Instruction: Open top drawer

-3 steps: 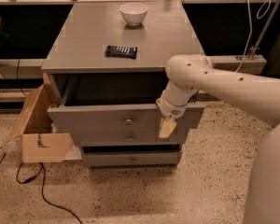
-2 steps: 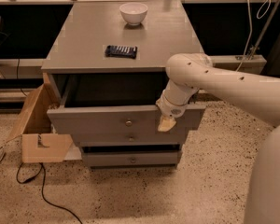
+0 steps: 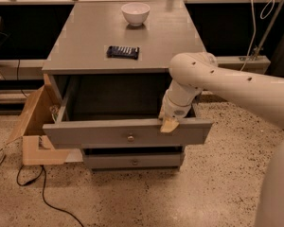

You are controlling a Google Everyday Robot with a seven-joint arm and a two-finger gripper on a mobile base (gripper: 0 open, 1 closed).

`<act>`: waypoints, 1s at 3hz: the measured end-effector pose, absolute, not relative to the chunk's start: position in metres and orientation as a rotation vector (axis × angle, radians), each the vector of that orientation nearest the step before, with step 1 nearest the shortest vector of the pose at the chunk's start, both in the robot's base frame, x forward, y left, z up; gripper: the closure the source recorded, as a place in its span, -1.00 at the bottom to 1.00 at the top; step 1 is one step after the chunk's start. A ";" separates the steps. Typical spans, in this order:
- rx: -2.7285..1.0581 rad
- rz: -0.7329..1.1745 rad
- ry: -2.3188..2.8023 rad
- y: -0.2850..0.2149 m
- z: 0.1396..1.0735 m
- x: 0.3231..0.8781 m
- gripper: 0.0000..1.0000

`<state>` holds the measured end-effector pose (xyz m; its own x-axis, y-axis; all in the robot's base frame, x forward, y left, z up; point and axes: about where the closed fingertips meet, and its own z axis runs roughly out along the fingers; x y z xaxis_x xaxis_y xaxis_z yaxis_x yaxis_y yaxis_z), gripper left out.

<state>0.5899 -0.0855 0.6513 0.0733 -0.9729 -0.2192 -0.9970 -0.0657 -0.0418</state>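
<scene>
The grey cabinet [image 3: 118,37] stood in the middle of the speckled floor [image 3: 203,188], with a dark shelf wall behind it. The robot's white arm [image 3: 236,86] reached in from the right, bending down over the cabinet's front right corner. The top drawer [image 3: 99,135] stood drawn well out from the cabinet, its wide grey front panel hanging forward over the drawer below and its dim inside open to view. A cardboard box [image 3: 35,126] leaned against the cabinet's left side, touching the open drawer's left end. The lower drawer [image 3: 109,161] sat nearly flush under the open one, much shorter in its front. A black cable [image 3: 42,193] trailed across the floor at the lower left. On the cabinet top, a white bowl [image 3: 135,12] stood near the back edge, and a flat dark packet [image 3: 123,51] lay nearer the front, well apart from it. The gripper [image 3: 169,125] rested at the top edge of the drawer's front panel, right of centre, its pale tan tip hanging over the face; I could not tell whether it was spread or pressed together. The small round knob [image 3: 130,137] sat at the panel's centre, left of the gripper and untouched.
</scene>
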 end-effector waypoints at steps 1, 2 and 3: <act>-2.111 0.224 1.999 -0.085 0.652 0.568 1.00; -2.109 0.225 1.998 -0.084 0.652 0.567 1.00; -2.054 0.246 1.990 -0.086 0.650 0.551 1.00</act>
